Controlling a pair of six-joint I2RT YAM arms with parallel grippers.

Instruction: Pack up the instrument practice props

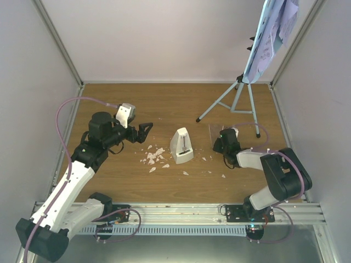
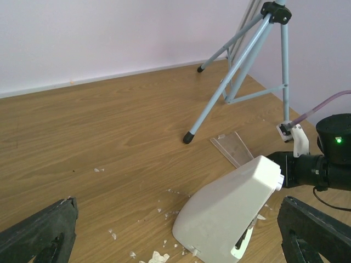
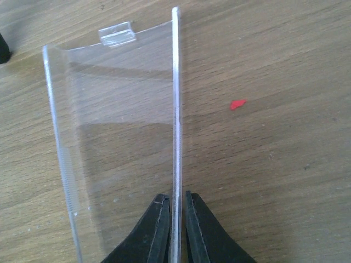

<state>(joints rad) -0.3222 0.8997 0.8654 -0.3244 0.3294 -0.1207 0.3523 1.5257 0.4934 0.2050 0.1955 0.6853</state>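
On the wooden tabletop (image 1: 164, 104), right of centre, the clear cover (image 3: 118, 120) rests with one side wall pinched between the right jaws. The white metronome (image 1: 181, 147) stands uncovered mid-table, with white crumbs (image 1: 153, 158) scattered just beside it toward the left arm. The left jaws hang spread wide near those crumbs, gripping nothing. The pale-blue music stand (image 1: 237, 101) occupies the far right corner, with sheet music (image 1: 272, 38) on its tray.
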